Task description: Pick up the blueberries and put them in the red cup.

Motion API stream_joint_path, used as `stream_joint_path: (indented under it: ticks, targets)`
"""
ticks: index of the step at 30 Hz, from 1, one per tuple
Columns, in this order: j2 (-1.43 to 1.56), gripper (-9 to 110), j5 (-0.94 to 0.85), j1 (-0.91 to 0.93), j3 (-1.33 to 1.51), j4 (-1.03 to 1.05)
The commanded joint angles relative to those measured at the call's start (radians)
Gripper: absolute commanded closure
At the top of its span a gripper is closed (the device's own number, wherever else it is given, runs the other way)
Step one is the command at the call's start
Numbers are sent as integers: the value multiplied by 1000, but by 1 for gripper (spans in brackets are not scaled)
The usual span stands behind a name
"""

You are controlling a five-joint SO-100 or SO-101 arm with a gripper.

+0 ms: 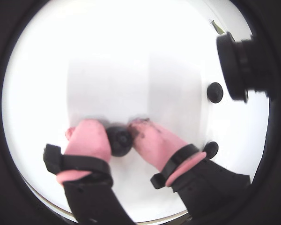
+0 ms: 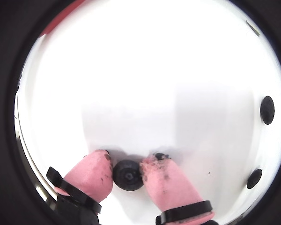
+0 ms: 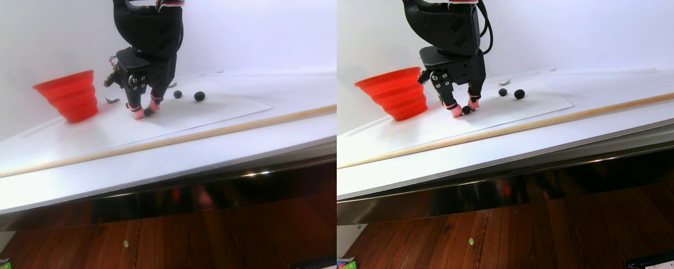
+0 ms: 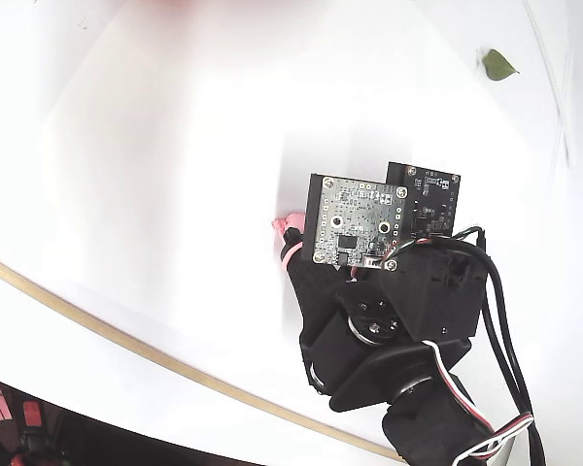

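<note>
A white counter (image 3: 213, 151) fills most of every view, with a sheet of white paper (image 3: 224, 106) lying flat on it and a long pale wooden rod (image 3: 202, 134) running along its near side in the stereo pair view. A dark wooden floor (image 3: 202, 235) shows below the counter's metal edge.

A black robot arm (image 3: 146, 33) reaches down from above onto the paper. In the fixed view, the arm's body (image 4: 398, 330) and two circuit boards cover most of what lies beneath, leaving only a pink fingertip (image 4: 291, 225) showing.

A red cup (image 3: 70, 92), ribbed and wider at its top, stands upright on the counter to the left of the arm in the stereo pair view, near it but not touching.

The hand (image 1: 119, 133) has two fingers capped in pink, pointed down at the paper. It is closed around one of the blueberries (image 2: 128, 174); both wrist views show the pink tips pressed against either side of the dark ball, which sits at the paper's surface.

Two more dark balls (image 2: 267, 109) lie loose on the paper to the right of the hand, well apart from it.

A small green leaf (image 4: 497, 65) lies near the paper's far edge.
</note>
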Motion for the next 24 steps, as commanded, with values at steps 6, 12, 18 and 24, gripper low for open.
stream_joint_path:
  ticks: [6, 12, 18, 24]
  targets:
    - [129, 91, 34, -25, -37, 32]
    - [173, 91, 63, -41, -63, 61]
    - [215, 91, 87, -66, -64, 64]
    - [252, 91, 106, -100, -77, 64]
